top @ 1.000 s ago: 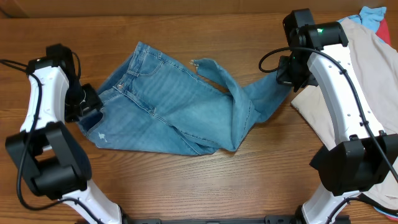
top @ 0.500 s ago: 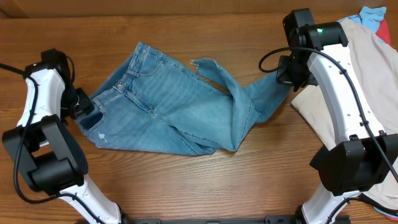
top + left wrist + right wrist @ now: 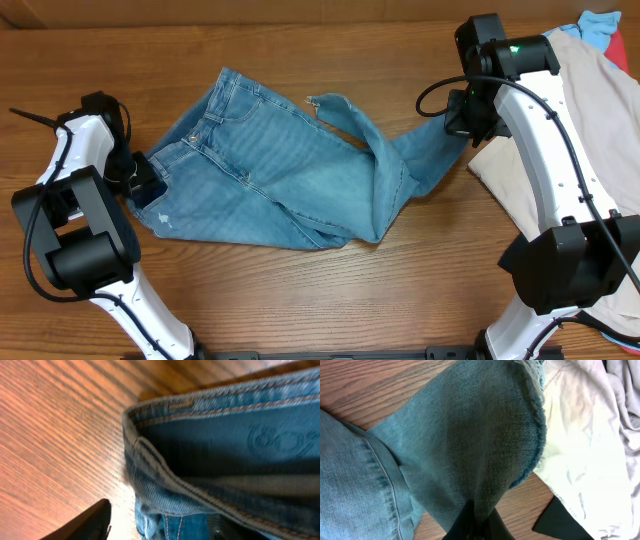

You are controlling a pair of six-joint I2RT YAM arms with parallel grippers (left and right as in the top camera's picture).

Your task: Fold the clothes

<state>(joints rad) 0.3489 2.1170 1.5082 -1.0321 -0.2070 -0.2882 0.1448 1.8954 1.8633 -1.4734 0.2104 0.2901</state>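
My right tool pinches the frayed leg end of the jeans, just beside the beige garment. The jeans lie crumpled on the bench. My left tool stands spread at their waistband, far from that garment.

A pale beige garment lies on the wooden table, a bright-blue garment touching its far edge.
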